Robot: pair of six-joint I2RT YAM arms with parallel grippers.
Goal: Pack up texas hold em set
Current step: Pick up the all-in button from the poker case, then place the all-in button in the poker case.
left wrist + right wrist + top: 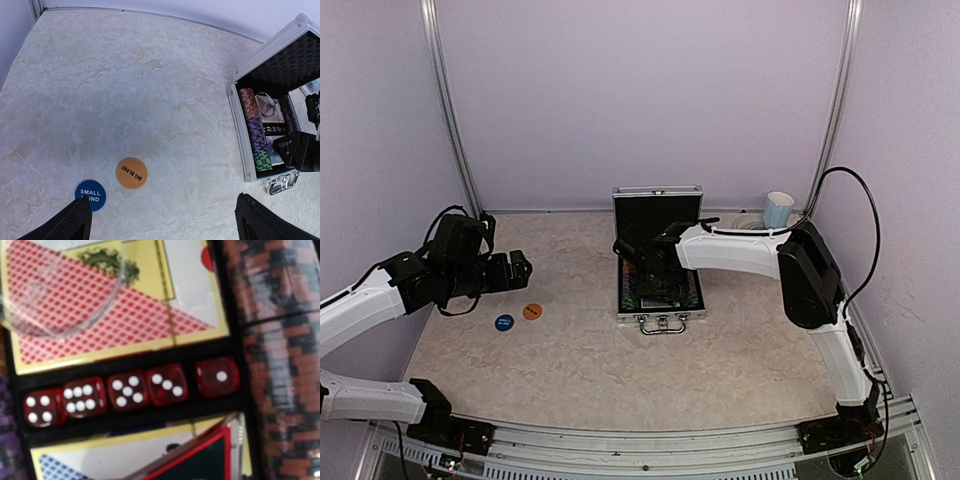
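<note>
Discs come first, low in my left wrist view. The blue SMALL BLIND disc [90, 195] sits at lower left, its edge tucked behind one of my left fingers [70, 225]. The orange BIG BLIND disc [132, 173] lies just beside it, up and to the right, with a gap between them. My left claw [164, 202] hangs over the marbled table [150, 75], spread wide and carrying nothing.

I judge both discs light, stiff and thin, probably slick plastic lying flat on a smooth top. A pinch from above could skate off, so I would press my fingertips to the table and close across a disc's rim.

Farther on, at the centre of the top view, the silver case [622, 300] lies open, handle [661, 324] toward me and lid [657, 207] standing upright. My right claw [662, 280] is down inside it. Its camera shows no fingers, so I cannot tell whether it is closed or released.

That view shows five red dice [127, 390] in a slot and a red-backed deck [100, 315] under a clear disc [55, 290]. A chip row [280, 365] runs along the right edge.

Full of chips, the case should be heavy. I would close the lid by pushing on its top edge.

Farthest, at upper right of the top view, stands a light-blue mug [779, 209], which is not part of the set.
</note>
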